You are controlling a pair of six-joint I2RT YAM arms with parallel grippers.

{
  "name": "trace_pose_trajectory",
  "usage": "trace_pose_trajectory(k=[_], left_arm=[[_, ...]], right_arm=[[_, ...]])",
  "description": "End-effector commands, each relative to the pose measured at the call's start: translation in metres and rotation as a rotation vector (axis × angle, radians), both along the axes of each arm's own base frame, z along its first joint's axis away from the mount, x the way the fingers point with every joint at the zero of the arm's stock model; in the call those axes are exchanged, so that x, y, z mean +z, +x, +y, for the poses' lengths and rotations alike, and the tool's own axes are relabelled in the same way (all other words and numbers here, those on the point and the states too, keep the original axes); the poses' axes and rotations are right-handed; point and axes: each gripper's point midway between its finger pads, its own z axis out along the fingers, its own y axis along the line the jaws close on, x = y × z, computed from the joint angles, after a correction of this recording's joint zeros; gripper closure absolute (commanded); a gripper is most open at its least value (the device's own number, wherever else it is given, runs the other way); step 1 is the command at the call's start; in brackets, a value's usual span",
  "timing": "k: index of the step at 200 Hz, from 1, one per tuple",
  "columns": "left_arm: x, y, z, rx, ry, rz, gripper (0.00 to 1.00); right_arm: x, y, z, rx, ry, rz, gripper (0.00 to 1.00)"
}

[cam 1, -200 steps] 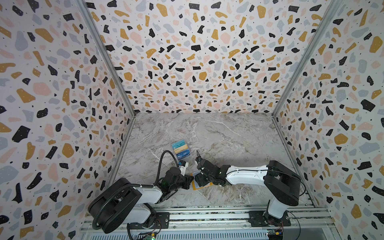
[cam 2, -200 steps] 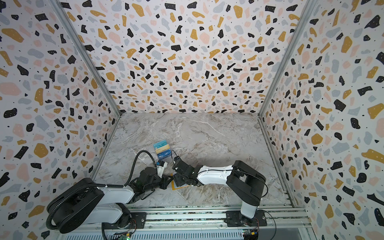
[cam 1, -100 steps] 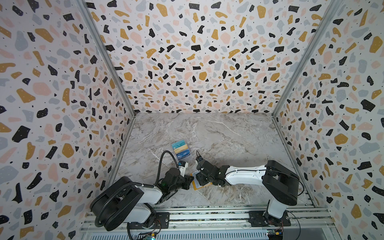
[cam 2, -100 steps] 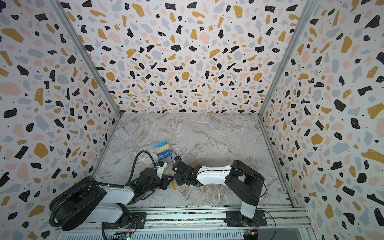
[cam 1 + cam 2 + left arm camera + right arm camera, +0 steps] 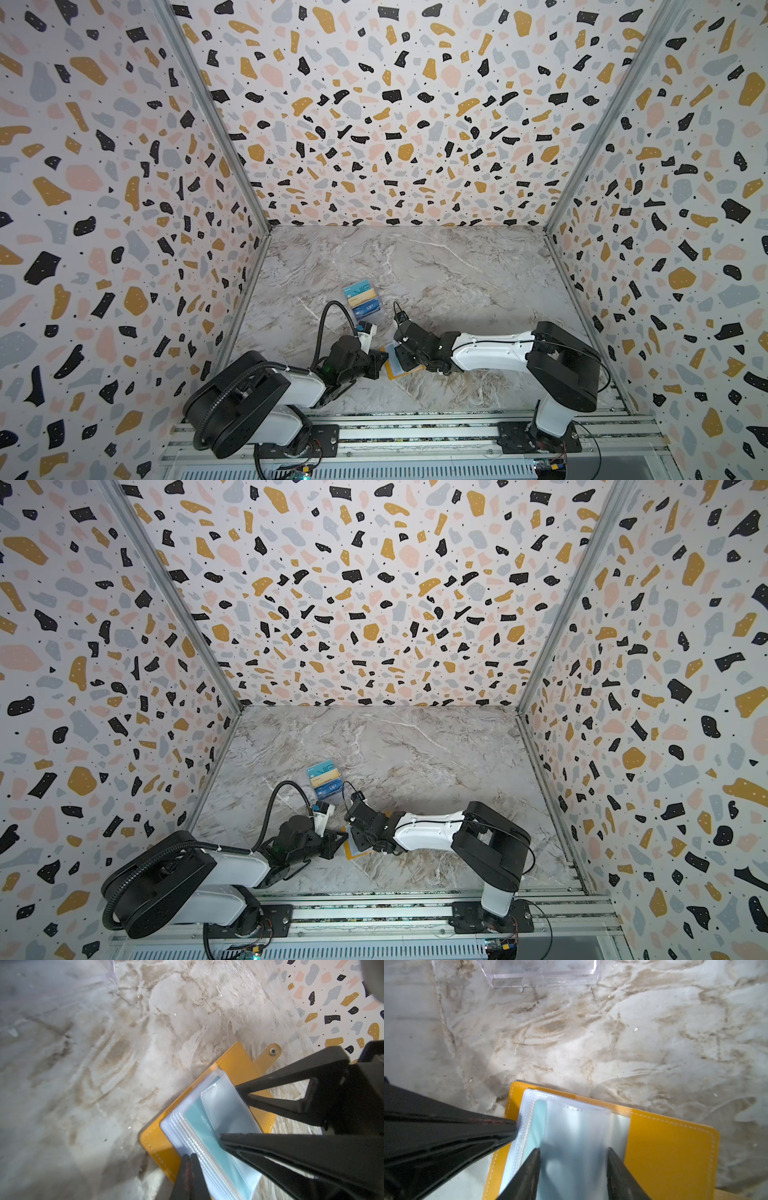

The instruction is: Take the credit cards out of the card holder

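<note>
The yellow card holder (image 5: 394, 369) lies open near the front edge of the bench (image 5: 478, 270), close to the rail (image 5: 415, 432). Behind it and to its right the marble is open up to the walls (image 5: 415, 124). Three credit cards (image 5: 362, 300), teal, beige and blue, lie overlapped further back, apart from the holder. One teal card (image 5: 199, 1126) sits inside the holder. The left tool (image 5: 190, 1157) is clenched, and its tip touches the edge of the sleeve stack (image 5: 521, 1136). The right tool (image 5: 573, 1151) has one finger at each side of a clear sleeve (image 5: 575, 1126). If it squeezes the sleeve, I cannot tell.
</note>
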Motion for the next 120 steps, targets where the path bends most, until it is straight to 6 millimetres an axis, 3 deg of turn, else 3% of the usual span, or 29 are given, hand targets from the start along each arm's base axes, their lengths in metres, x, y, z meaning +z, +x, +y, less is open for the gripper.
trace_pose_trajectory(k=[1, 120], left_arm=[[-0.020, -0.012, 0.009, -0.009, 0.065, 0.057, 1.00], [-0.022, -0.010, 0.004, -0.053, 0.099, 0.057, 1.00]], right_arm=[[-0.004, -0.001, -0.029, -0.039, -0.086, 0.008, 0.48], [0.007, 0.011, -0.066, -0.130, -0.099, -0.011, 0.50]])
